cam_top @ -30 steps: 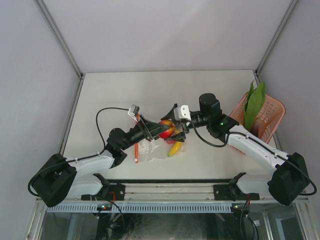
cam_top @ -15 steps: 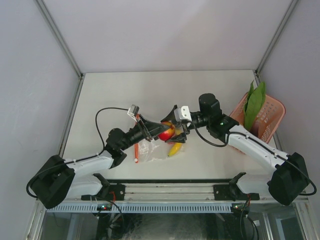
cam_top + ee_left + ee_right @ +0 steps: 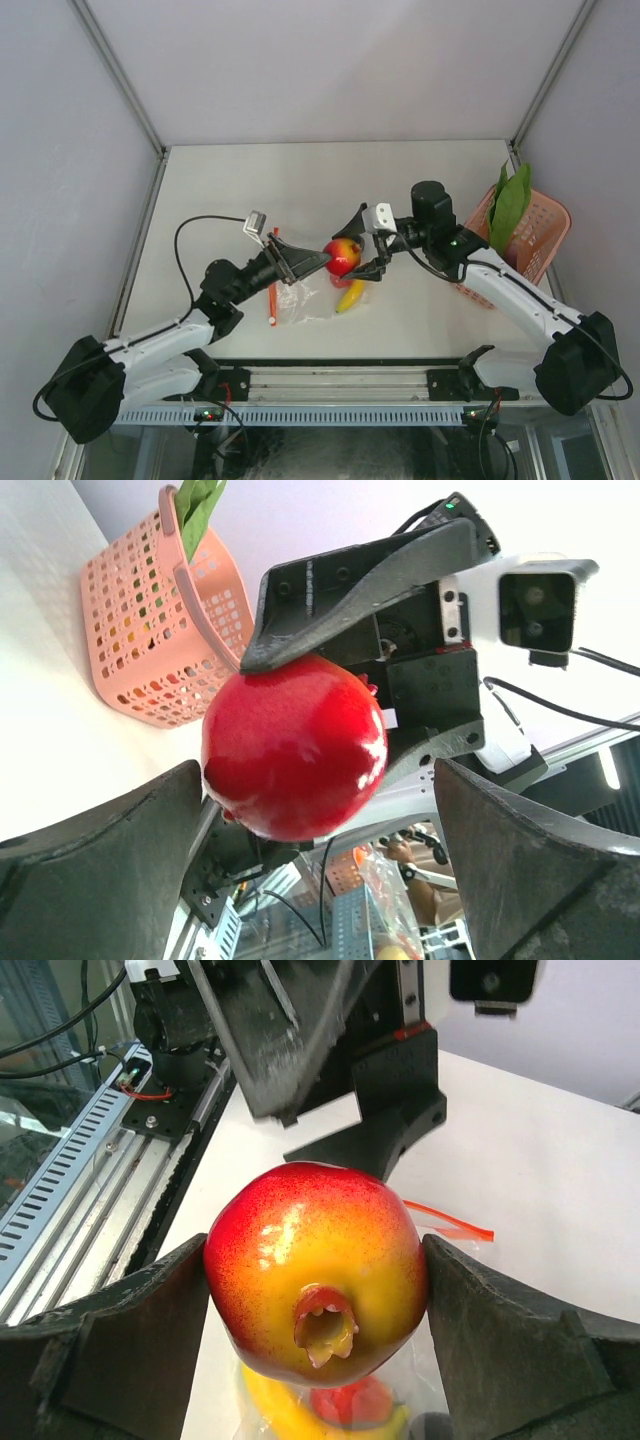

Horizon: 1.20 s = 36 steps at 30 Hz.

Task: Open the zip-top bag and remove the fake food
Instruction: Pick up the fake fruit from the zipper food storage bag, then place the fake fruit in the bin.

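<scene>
A red-and-yellow round fruit [image 3: 341,256] hangs above the table, with my right gripper [image 3: 358,248] shut on it. In the right wrist view both fingers press the sides of this fruit [image 3: 315,1270]. My left gripper [image 3: 312,262] sits just left of it, open. Its fingers [image 3: 100,850] stand wide apart, and the fruit [image 3: 295,745] sits ahead of them in the other jaws. The zip-top bag [image 3: 300,300] lies flat below, its red-orange strip [image 3: 272,300] at the left. A yellow banana [image 3: 350,296], a red piece [image 3: 365,1405] and a dark ball [image 3: 430,1425] lie at its mouth.
A pink lattice basket [image 3: 525,235] stands at the table's right edge, and a long green leafy vegetable [image 3: 510,205] sticks out of it. The same basket [image 3: 150,630] shows in the left wrist view. The arms' rail runs along the near edge.
My left gripper has opened fully, let go of the fruit and drawn back to the left. My right gripper keeps the fruit and has shifted slightly right and up.
</scene>
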### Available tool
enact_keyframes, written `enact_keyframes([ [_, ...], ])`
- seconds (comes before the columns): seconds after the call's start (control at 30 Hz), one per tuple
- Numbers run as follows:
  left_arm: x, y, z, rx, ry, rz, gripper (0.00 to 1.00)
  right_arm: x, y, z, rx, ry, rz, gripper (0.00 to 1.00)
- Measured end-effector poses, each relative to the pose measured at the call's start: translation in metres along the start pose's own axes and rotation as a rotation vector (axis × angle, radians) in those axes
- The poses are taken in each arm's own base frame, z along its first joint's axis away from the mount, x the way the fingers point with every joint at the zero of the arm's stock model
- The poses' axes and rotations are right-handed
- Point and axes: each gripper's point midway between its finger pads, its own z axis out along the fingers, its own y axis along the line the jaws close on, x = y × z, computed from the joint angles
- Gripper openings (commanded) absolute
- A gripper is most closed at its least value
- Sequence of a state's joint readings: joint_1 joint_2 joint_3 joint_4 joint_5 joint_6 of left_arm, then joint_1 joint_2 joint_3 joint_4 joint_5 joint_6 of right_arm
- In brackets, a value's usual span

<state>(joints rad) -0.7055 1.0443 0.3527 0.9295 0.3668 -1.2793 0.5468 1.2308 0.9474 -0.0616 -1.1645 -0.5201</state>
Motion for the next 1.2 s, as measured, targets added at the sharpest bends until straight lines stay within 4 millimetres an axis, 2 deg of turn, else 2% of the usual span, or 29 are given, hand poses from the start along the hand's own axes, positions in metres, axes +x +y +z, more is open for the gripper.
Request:
enact_keyframes([
  [0.2, -0.011, -0.004, -0.014, -0.033, -0.038, 0.098, 1.0, -0.004, -0.005, -0.013, 0.026, -0.011, 0.017, 0.11],
  [0.4, -0.023, 0.005, -0.033, -0.125, -0.087, 0.232, 1.0, -0.01, -0.012, -0.028, 0.061, -0.02, 0.031, 0.07],
  [0.63, -0.048, 0.02, -0.063, -0.316, -0.156, 0.447, 1.0, -0.011, -0.024, -0.049, 0.125, -0.018, 0.048, 0.06],
  [0.93, -0.091, 0.001, -0.083, -0.508, -0.162, 0.704, 1.0, -0.018, -0.046, -0.097, 0.288, -0.002, 0.075, 0.06],
  [1.03, -0.103, 0.014, -0.092, -0.639, -0.125, 0.798, 1.0, -0.02, -0.053, -0.118, 0.365, 0.012, 0.079, 0.06],
  [1.2, -0.107, 0.062, -0.116, -0.864, -0.015, 0.864, 0.97, -0.013, -0.059, -0.162, 0.513, 0.049, 0.112, 0.06],
])
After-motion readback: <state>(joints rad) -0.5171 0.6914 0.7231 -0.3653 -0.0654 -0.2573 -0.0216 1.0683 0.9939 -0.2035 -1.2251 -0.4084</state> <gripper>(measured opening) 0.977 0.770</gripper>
